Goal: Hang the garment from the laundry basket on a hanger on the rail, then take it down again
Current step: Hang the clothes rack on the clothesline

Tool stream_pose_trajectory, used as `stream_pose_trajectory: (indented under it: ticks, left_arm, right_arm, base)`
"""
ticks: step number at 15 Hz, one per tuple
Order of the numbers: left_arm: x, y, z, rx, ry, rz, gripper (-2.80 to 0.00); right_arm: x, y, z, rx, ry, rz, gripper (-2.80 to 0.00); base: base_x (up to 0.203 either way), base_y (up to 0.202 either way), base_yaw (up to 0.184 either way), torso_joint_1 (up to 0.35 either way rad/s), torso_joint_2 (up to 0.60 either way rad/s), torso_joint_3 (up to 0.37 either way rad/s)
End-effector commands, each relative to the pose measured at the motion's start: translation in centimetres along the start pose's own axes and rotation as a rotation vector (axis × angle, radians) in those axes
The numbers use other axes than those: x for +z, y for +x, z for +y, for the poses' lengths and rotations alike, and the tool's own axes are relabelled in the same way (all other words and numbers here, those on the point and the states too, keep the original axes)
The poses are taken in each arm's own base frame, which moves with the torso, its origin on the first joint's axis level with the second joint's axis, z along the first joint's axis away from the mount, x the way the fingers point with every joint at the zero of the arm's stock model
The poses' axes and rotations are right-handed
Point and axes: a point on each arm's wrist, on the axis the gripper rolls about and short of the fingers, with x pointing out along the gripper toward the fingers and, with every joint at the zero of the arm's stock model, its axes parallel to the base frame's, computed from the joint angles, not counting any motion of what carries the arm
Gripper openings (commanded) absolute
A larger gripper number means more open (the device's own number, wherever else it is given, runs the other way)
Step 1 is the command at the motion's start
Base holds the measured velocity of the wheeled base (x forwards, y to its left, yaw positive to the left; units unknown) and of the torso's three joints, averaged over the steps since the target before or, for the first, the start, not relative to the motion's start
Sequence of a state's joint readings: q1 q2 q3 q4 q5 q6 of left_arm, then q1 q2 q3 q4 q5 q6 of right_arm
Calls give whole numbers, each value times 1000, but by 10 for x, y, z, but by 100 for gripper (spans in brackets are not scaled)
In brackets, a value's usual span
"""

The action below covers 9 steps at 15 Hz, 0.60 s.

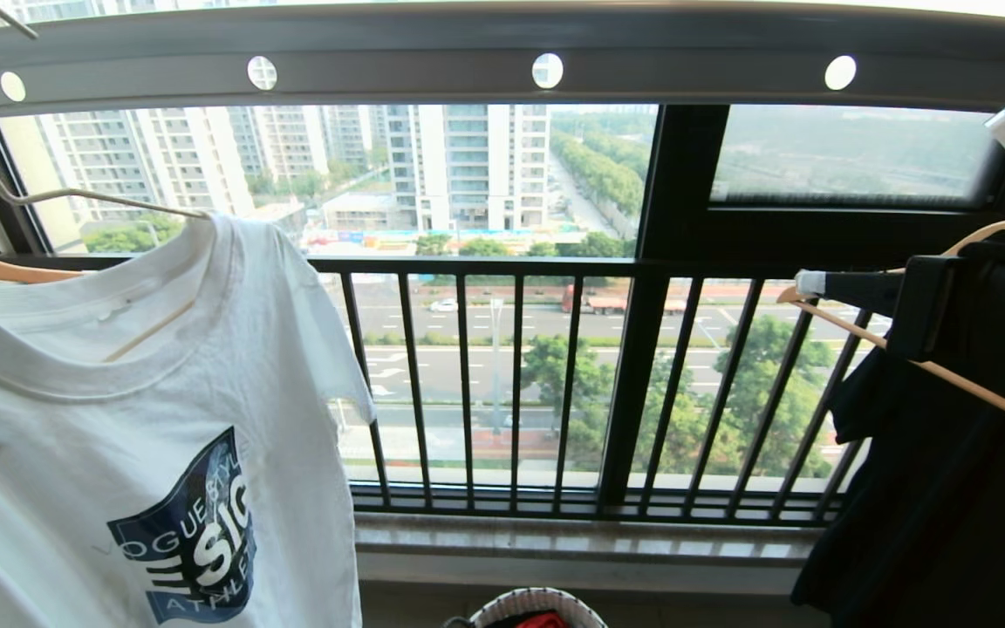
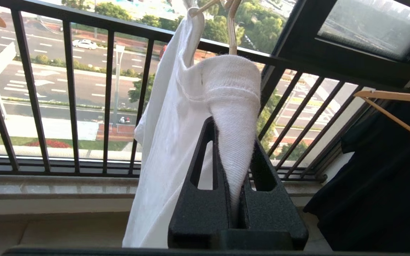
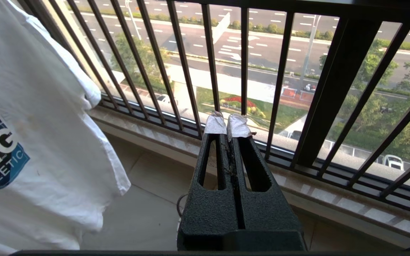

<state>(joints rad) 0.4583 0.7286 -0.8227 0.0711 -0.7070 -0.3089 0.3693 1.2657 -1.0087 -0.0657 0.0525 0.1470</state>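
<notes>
Black fingers of the left gripper (image 2: 238, 156) fill the near part of the left wrist view, pressed together on a fold of white ribbed cloth: this is the collar of the garment (image 1: 145, 419), the white T-shirt with the blue shield logo. From this pinch the collar goes up to the hanger (image 2: 230, 32), whose thin cream wire comes out of the neck opening just above the fingers. The body of the shirt falls freely beside the gripper, in front of the black window railing (image 2: 69, 96).

In the head view the shirt is at the left, on the thin hanger, below the rail (image 1: 502, 52) with its round holes. Where the hook sits I cannot tell, because it leaves the picture.

The step in hand seems to be either settling the collar on the hanger or pulling it off; which one, I cannot decide. To do it well, the left gripper should pull gently along the wire, not downward, so the hook does not jump.

The right gripper (image 3: 228, 126) is shut on nothing, up near the black garment, apart from the shirt. The laundry basket (image 1: 537, 606) stands below on the floor.
</notes>
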Motion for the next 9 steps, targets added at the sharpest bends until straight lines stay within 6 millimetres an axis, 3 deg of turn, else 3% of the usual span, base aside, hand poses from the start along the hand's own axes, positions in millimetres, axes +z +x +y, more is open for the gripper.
stream_pose_trajectory:
  ticks: [1,9]
  left_arm:
    - [-2,3,8,76,-16,0,-280]
    - [3,29,54,237,13,-58,-280]
  right_arm:
    - [0,1,-1,3,3,4,-280]
    - [-4,9,-2,2,3,29,-280]
  base:
    - [0,0,0,0,0,0]
    - [0,0,0,0,0,0]
